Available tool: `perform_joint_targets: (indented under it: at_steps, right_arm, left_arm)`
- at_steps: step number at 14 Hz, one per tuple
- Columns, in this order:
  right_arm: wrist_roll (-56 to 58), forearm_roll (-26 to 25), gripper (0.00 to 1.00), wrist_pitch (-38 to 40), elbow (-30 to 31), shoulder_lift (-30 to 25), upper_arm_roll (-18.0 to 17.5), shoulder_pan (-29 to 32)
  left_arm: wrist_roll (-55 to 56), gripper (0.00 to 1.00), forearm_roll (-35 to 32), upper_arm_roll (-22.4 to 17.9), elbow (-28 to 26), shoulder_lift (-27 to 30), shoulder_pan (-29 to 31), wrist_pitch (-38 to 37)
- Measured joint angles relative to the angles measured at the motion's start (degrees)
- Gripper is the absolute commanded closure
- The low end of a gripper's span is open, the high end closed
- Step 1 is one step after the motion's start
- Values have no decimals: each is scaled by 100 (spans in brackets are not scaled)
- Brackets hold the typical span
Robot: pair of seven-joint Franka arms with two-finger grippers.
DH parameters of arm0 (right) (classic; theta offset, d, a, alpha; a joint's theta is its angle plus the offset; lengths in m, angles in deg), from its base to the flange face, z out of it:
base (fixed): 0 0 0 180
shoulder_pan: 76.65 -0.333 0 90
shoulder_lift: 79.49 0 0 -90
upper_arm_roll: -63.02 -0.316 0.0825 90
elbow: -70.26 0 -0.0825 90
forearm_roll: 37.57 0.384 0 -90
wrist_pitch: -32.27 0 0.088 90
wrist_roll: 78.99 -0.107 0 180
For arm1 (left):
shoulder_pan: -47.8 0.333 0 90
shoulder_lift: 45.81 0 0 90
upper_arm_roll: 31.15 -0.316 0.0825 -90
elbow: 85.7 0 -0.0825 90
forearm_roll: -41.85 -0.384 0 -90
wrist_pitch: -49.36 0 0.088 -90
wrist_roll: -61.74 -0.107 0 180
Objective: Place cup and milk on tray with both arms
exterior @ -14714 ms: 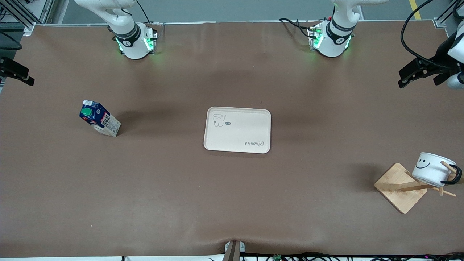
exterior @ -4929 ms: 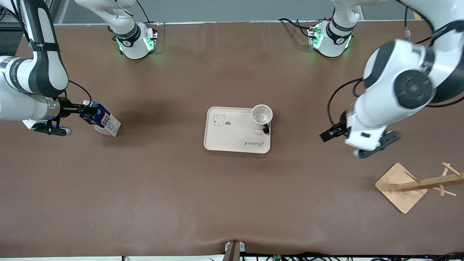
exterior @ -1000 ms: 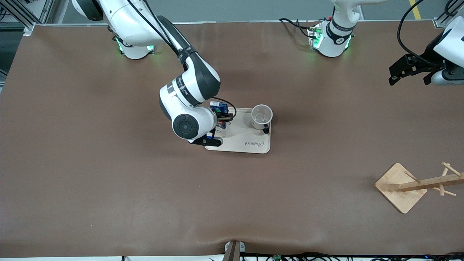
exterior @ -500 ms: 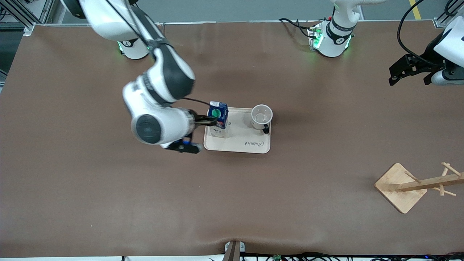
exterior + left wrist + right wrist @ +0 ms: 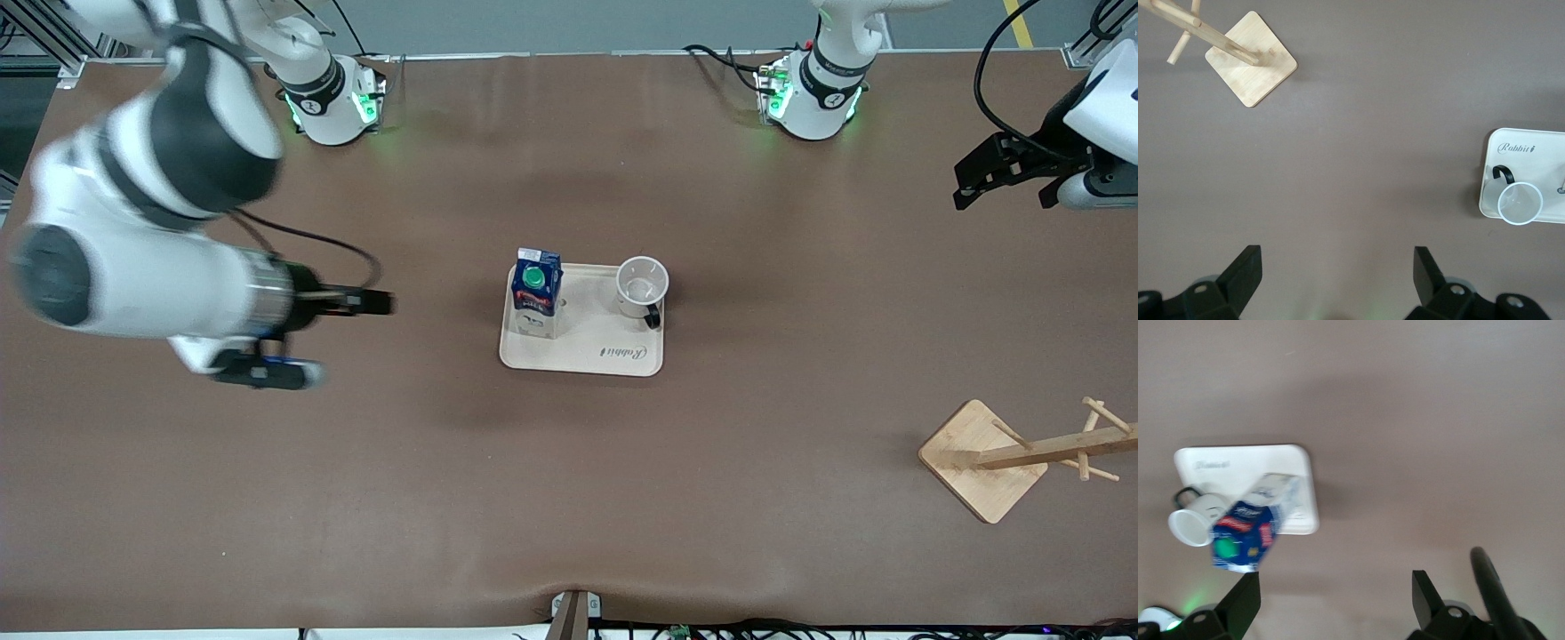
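Observation:
The cream tray (image 5: pixel 587 357) lies mid-table. On it the dark-blue milk (image 5: pixel 536 293) stands upright at the end toward the right arm, and the white cup (image 5: pixel 642 286) stands mouth-up at the end toward the left arm, its black handle facing the front camera. My right gripper (image 5: pixel 378 304) hangs open and empty over bare table between the tray and the right arm's end. In the right wrist view the milk (image 5: pixel 1248 527), cup (image 5: pixel 1191 525) and tray (image 5: pixel 1271 457) lie apart from the right gripper (image 5: pixel 1337 583). My left gripper (image 5: pixel 962 185) waits open over the left arm's end of the table.
A wooden rack with a square base (image 5: pixel 982 462) and a leaning peg post (image 5: pixel 1058 446) stands near the front camera at the left arm's end. The left wrist view shows that rack base (image 5: pixel 1251 59), the tray (image 5: pixel 1538 143), the cup (image 5: pixel 1519 203) and the left gripper (image 5: pixel 1338 257).
My right gripper has let go of the milk and drawn back from the tray toward the right arm's end. The milk stays standing on the tray. The left arm has not moved.

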Motion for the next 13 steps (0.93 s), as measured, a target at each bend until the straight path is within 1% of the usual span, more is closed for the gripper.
perform_joint_targets:
  at_steps: [3,5,8,10,11,13]
  right_arm:
    - [532,-949,0,156,-5,-361,0,529]
    - [1047,-1298,0,171,0,-570,4,748]
    - [1281,-1452,0,184,137,-899,8,1170]
    - [1355,-1524,0,161,431,-1229,11,1415]
    - [1373,-1609,0,45,691,-1467,11,1459]
    - [1374,-1697,0,-368,1483,-2094,-5,1462]
  left_arm:
    - [0,0,0,-1,2,0,2,0]
    - [0,0,0,-1,3,0,3,0]
    - [0,0,0,-2,4,0,7,0]
    - [0,0,0,-2,5,0,8,0]
    - [0,0,0,-2,7,0,8,0]
    - [0,0,0,-2,10,1,8,0]
